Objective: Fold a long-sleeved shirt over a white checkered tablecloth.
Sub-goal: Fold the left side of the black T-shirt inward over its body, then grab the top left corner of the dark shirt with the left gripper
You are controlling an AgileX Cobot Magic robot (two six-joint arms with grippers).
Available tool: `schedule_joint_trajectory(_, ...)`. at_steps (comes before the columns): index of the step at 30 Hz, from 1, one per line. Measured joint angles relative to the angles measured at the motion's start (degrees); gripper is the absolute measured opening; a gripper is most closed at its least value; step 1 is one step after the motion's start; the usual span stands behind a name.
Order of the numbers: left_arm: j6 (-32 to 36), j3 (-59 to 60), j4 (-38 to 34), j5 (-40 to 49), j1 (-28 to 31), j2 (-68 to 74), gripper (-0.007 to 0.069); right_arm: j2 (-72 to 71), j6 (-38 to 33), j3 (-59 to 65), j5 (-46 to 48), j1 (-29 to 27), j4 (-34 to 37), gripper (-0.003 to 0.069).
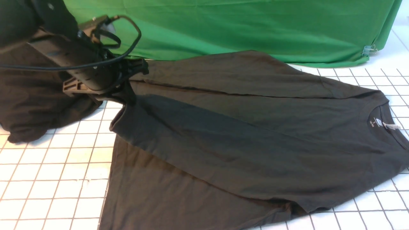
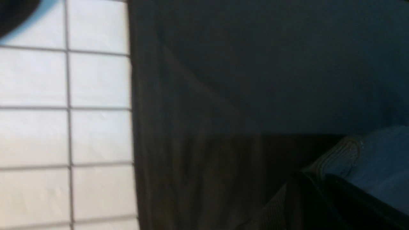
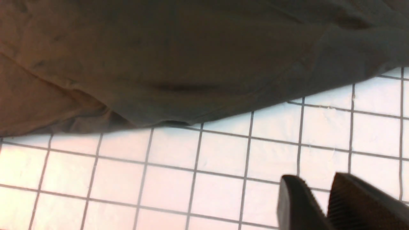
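Charcoal long-sleeved shirt (image 1: 243, 127): lay spread over white checkered tablecloth (image 1: 48, 179), sleeve cuff within left claw (image 1: 129, 83).
Grip, left claw: pinched that cuff.
Grip, right claw (image 3: 316, 188): narrowly parted, empty; shirt edge lay nearby.

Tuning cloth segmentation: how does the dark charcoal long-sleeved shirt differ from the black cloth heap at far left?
The dark charcoal long-sleeved cotton shirt lies spread out, neck label showing; the shapeless black cloth heap is bunched, featureless. The shirt covers far more area than the heap. Both are dark fabric on the white checkered tablecloth.
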Motion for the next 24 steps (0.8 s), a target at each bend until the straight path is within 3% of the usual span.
schedule_joint_trajectory(5, -0.3, -3.7, 0.7, -1.4, 0.9, 8.9, 0.0094, 0.0, 0.0, 0.0, 0.0, 0.0, 0.0, 0.0171)
schedule_joint_trajectory(15, -1.1, -15.0, -1.3, -8.8, 2.1, 14.8, 0.044, 0.0, 0.0, 0.0, -1.0, 0.0, 0.0, 0.019)
schedule_joint_trajectory(24, -4.5, -29.2, -22.6, -7.8, 5.4, 28.4, 0.0428, 0.0, 0.1, 0.0, -2.0, 0.0, 0.2, 0.0199)
